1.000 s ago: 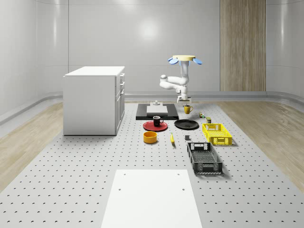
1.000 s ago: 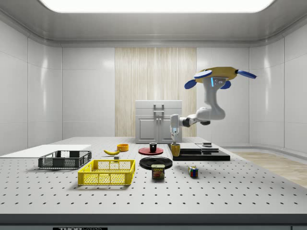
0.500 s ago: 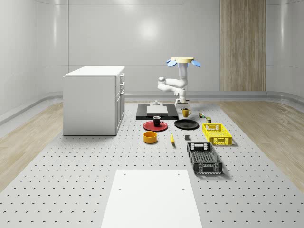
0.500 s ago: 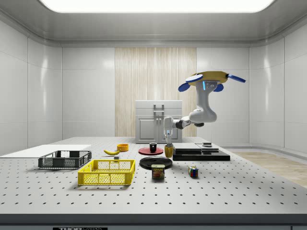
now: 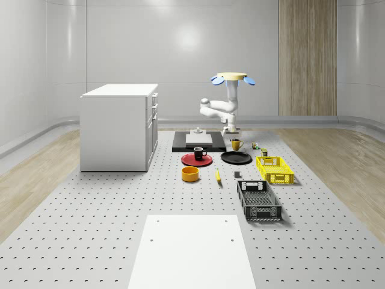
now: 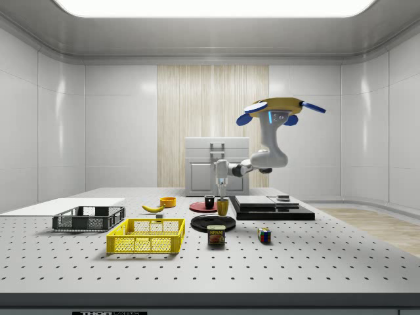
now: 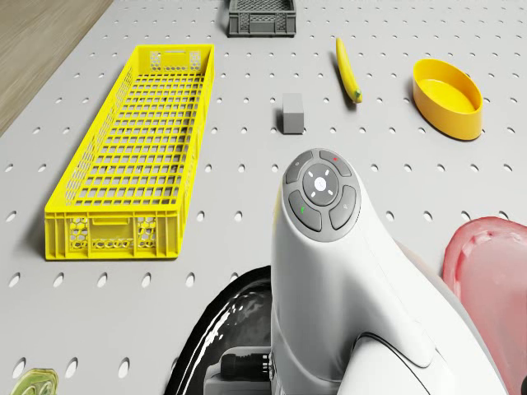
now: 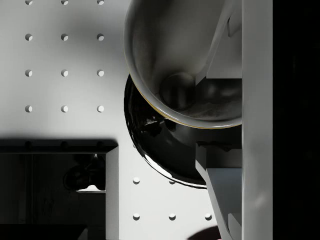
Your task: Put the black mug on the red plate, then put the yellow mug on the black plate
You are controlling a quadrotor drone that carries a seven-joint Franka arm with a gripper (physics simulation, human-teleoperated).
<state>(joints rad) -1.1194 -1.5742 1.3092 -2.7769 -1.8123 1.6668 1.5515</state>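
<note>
Black mug [image 5: 199, 153]: upright on the red plate [image 5: 187, 160]; first half of task judged done.
Yellow mug [image 5: 237, 144]: let go at the far edge of the black plate [image 5: 236, 158]; in the side view [image 6: 222, 207], over the plate's rim.
Gripper [image 6: 222, 194]: around the yellow mug's rim, one finger [image 8: 220, 42] inside the cup and the other outside; jaws open, clear of the wall.
Drone [image 5: 232, 77]: hovering above the dark slab [image 5: 180, 146], behind the plates, arm reaching down and forward.
Handling (judged): stiff, smooth glazed wall, light but liable to slip or swing in a one-sided rim pinch; rim opposite the handle the sound place to hold; gentle lowering advised against chipping on the plate.
Hidden: mug's base and its gap to the plate not readable; handle out of the wrist picture; outer finger partly cut off.
Hard to make out: how far over the plate's centre the mug sits; arm casing [image 7: 329, 247] covering most of the black plate in the drone view.
</note>
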